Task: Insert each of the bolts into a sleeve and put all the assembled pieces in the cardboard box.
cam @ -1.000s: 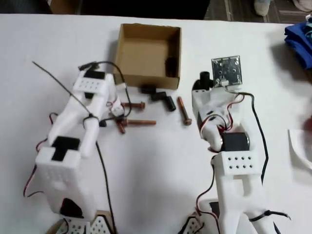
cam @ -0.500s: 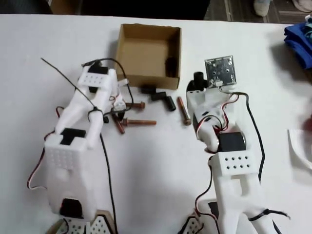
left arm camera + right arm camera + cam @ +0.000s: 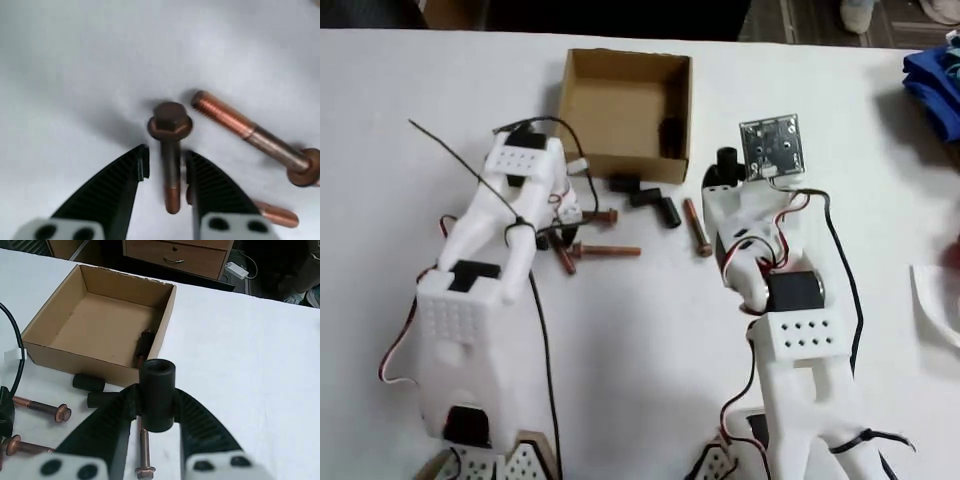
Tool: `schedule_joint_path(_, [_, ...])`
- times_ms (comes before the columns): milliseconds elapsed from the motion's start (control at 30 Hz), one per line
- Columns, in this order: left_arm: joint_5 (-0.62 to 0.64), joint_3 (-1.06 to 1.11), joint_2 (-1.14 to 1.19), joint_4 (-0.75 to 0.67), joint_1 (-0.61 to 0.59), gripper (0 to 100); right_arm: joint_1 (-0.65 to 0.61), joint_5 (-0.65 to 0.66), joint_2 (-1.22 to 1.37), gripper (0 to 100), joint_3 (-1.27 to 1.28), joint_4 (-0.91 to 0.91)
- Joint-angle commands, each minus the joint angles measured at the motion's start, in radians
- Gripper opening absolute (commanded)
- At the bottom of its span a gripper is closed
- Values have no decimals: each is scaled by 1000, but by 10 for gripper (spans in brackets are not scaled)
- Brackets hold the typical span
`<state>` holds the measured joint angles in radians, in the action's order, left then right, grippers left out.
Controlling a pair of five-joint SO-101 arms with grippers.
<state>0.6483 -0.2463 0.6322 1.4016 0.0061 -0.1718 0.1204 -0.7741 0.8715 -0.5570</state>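
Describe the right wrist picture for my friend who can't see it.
The right gripper holds a black sleeve upright. Beyond it sits an open cardboard box with one dark piece inside; loose bolts and sleeves lie on the white table.

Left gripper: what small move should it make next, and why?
Probably close on the bolt. The left gripper is open, with one finger on either side of the bolt's shank on the table, not yet clamping it. The right gripper holds a sleeve upright with its open end showing, so a bolt seems to be the missing piece.
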Motion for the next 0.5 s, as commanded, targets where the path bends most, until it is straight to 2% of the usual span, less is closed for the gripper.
schedule_joint_path(0, [0, -45, -3, -20, -15, 22, -10, -5, -31, 20, -46, 18])
schedule_joint_path(267, [-5, -62, -3, -14, -40, 41, -10, -5, -31, 20, -46, 16])
schedule_joint_path(467, [-135, -47, -3, -11, -41, 46, -10, -3, -31, 20, -46, 16])
